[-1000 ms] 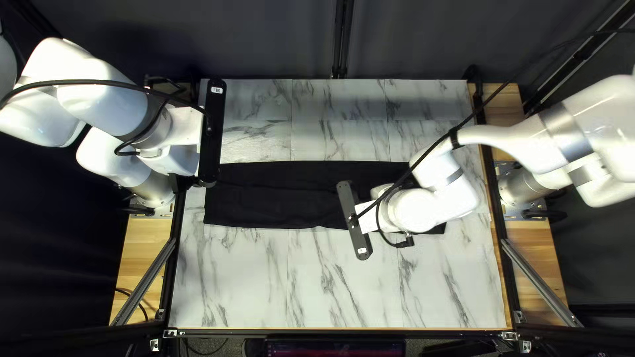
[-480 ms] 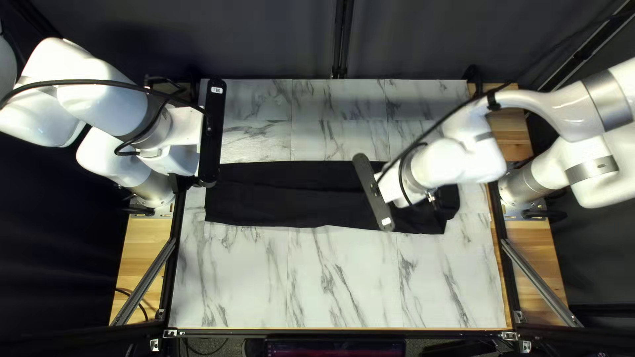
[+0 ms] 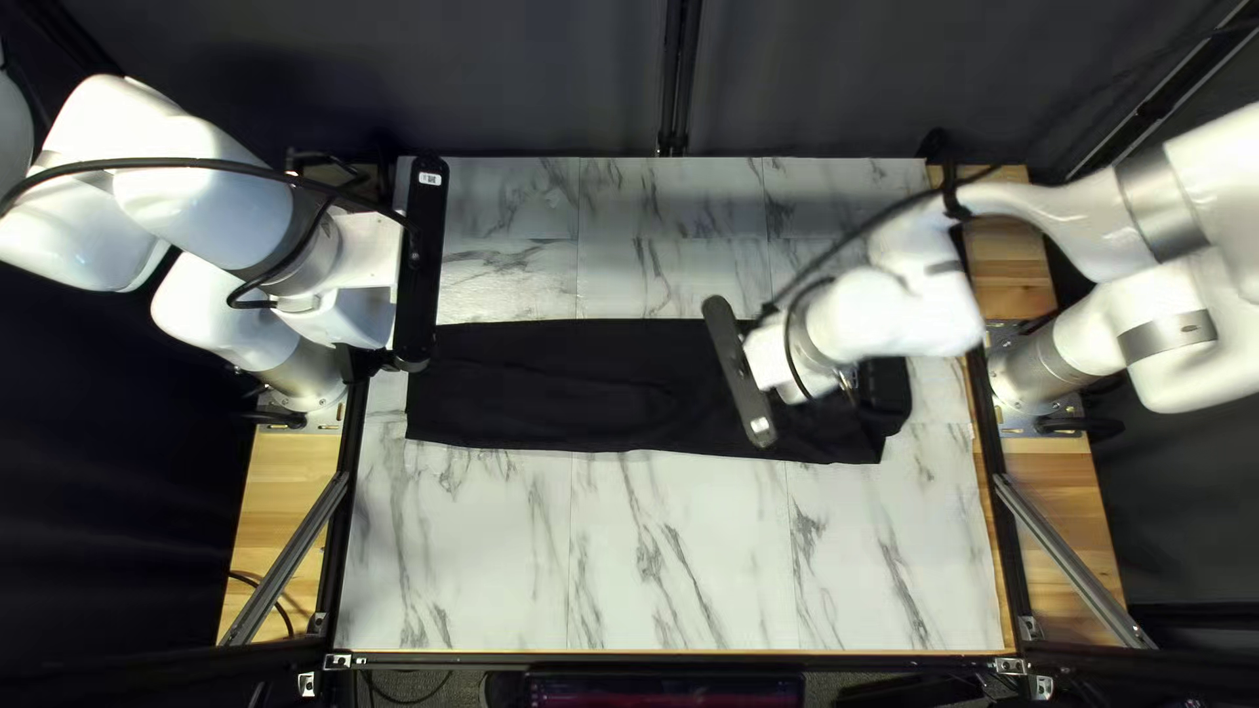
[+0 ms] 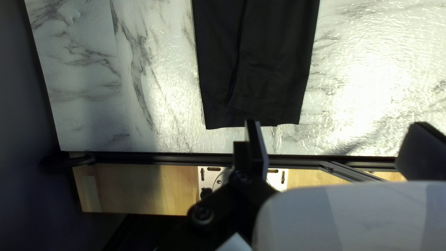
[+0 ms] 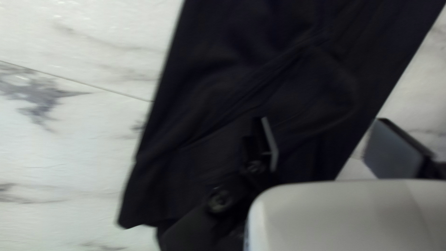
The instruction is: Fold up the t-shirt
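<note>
The black pair of trousers (image 3: 564, 387) lies as a long folded strip across the table, lengthwise from left to right. My left gripper (image 3: 365, 269) hangs past the strip's left end. My right gripper (image 3: 777, 365) is over its right half, hiding part of the cloth. In the left wrist view my left gripper (image 4: 337, 139) is open with nothing between its fingers, and the trousers' hem (image 4: 253, 114) lies just ahead. The right wrist view has my right gripper (image 5: 330, 142) open above the trousers (image 5: 278, 83), whose cloth shows a slanting ridge and creases.
The marble-patterned table (image 3: 656, 557) shows on both long sides of the trousers. Black rails edge it at left and right, with wooden strips (image 3: 295, 466) beyond them. A dark curtain (image 3: 394, 79) hangs behind the far edge.
My right gripper has moved right and toward the far edge, over the trousers, uncovering their near edge and right end. Lately it shifted slightly back left. The left arm has not moved.
</note>
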Robot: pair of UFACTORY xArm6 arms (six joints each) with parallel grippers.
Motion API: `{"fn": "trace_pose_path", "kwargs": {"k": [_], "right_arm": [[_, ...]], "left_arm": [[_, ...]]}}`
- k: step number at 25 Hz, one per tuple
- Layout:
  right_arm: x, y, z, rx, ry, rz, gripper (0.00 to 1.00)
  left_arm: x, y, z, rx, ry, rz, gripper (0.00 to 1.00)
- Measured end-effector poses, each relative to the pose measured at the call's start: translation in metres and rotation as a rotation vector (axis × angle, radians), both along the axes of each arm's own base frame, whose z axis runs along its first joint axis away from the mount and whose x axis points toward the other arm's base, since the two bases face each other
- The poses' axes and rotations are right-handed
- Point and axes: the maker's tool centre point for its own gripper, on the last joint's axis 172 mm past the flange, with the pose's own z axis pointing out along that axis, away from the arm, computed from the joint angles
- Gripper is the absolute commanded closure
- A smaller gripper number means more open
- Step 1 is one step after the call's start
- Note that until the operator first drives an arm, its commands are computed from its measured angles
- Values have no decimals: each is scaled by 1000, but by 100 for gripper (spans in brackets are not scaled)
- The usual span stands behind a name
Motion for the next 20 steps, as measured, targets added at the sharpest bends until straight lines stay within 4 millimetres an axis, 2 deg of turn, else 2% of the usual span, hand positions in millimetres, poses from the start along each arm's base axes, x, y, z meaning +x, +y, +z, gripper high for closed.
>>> {"fn": "trace_pose_path", "kwargs": {"k": [5,11,20], "right_arm": [[-14,7,-14,-41,49,20,2],[-20,-2,-32,-60,91,46,6],[-22,-15,-60,-129,182,24,3]], "left_arm": [[0,0,0,0,0,0,0],[0,0,0,0,0,0,0],[0,0,0,0,0,0,0]]}}
